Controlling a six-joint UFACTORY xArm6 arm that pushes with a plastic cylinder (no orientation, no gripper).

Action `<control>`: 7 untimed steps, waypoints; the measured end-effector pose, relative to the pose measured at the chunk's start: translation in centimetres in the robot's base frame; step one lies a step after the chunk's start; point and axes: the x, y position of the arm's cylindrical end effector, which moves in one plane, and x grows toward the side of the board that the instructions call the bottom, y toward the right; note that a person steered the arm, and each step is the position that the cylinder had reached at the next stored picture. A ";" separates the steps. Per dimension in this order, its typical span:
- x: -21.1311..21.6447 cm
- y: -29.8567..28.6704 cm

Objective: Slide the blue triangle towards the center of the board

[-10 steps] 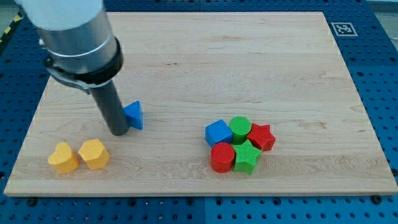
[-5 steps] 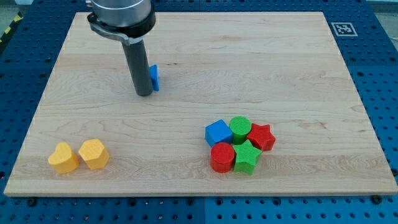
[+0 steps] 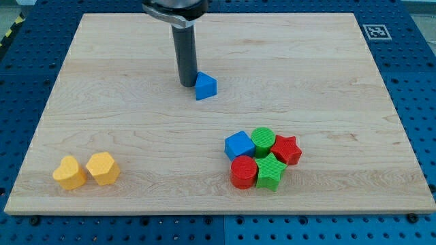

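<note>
The blue triangle lies on the wooden board, a little left of the board's middle and above it. My tip stands right against the triangle's left side, touching or nearly touching it. The dark rod rises from there to the view's top edge.
A cluster sits at the lower right: a blue cube, a green cylinder, a red star, a red cylinder and a green star. A yellow heart and a yellow hexagon lie at the lower left.
My tip and the blue triangle have moved up and to the right, from the board's left part towards its middle. The other blocks have not moved.
</note>
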 end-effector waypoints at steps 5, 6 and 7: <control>2.9 8.3; 2.8 3.6; 2.9 -4.9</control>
